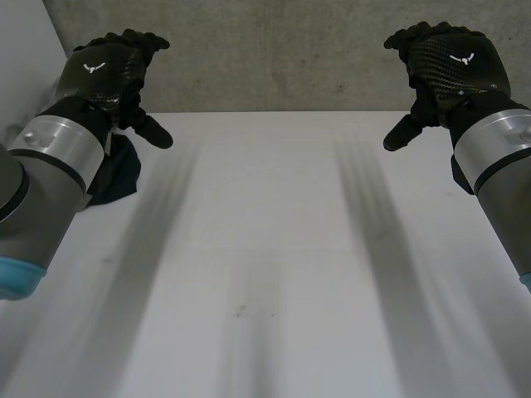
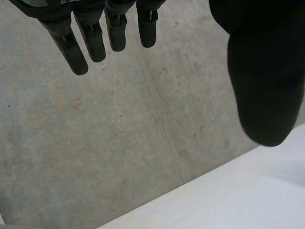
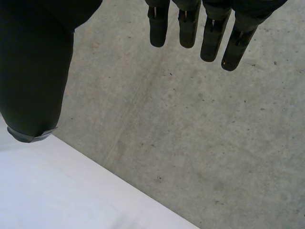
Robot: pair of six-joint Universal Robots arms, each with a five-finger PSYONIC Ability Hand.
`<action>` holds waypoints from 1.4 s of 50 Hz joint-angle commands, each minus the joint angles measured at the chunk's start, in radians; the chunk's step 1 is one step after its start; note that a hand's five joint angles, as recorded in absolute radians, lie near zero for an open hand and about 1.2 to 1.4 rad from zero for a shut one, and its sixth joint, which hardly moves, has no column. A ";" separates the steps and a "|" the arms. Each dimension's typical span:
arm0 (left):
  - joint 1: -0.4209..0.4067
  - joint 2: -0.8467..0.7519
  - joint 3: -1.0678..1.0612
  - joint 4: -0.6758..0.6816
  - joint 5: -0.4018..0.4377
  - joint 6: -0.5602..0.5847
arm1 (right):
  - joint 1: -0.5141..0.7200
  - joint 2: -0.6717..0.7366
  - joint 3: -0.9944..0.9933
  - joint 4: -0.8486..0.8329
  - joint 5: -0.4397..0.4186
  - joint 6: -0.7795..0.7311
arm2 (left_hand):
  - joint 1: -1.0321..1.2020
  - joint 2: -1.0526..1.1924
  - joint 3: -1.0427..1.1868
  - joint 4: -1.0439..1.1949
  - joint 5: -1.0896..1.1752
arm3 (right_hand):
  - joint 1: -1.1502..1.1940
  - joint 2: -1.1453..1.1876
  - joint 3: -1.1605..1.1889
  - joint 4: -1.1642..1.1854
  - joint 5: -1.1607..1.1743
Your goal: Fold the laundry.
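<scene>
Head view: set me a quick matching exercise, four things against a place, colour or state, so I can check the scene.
Things:
1. left robot hand
2. dark cloth
3. table
4. wall

Descriptions:
a. grey concrete
b. partly behind the left arm
c. open, raised, holding nothing
d. white

Pairs: 1-c, 2-b, 3-d, 4-a

light: diffuse, moderate | table (image 1: 265, 249): brightest surface | wall (image 1: 274, 50): evenly lit
</scene>
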 commanded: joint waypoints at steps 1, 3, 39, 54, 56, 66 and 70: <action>0.092 -0.093 0.034 0.016 0.074 0.233 | -0.006 0.001 -0.003 0.001 -0.003 -0.001 | -0.011 -0.010 -0.014 -0.006 -0.021 | -0.021 -0.047 -0.036 -0.056 -0.053; 0.105 -0.111 0.043 0.017 0.081 0.277 | -0.006 0.000 -0.001 0.001 -0.004 -0.001 | -0.014 -0.013 -0.017 -0.009 -0.024 | -0.021 -0.047 -0.036 -0.056 -0.053; 0.545 -0.973 0.648 0.329 0.329 0.611 | -0.006 0.073 0.003 -0.002 -0.015 -0.003 | 0.243 0.244 0.241 0.248 0.233 | -0.021 -0.047 -0.036 -0.056 -0.053; 0.510 -0.821 0.438 0.488 0.277 0.622 | -0.008 0.096 -0.003 0.000 -0.015 -0.003 | 1.189 1.190 1.187 1.194 1.179 | -0.021 -0.047 -0.036 -0.056 -0.053; 0.465 -0.725 0.337 0.534 0.285 0.613 | -0.008 0.095 -0.006 0.000 -0.015 -0.003 | 1.189 1.190 1.187 1.194 1.179 | -0.021 -0.047 -0.036 -0.056 -0.053; 0.197 -0.291 0.002 0.488 0.292 0.280 | -0.049 0.092 -0.013 0.001 -0.015 -0.003 | 1.189 1.190 1.187 1.194 1.179 | -0.021 -0.047 -0.036 -0.056 -0.053; 0.068 -0.117 -0.128 0.429 0.312 0.069 | -0.064 0.090 -0.017 0.001 -0.017 -0.003 | 1.189 1.190 1.187 1.194 1.179 | -0.021 -0.047 -0.036 -0.056 -0.053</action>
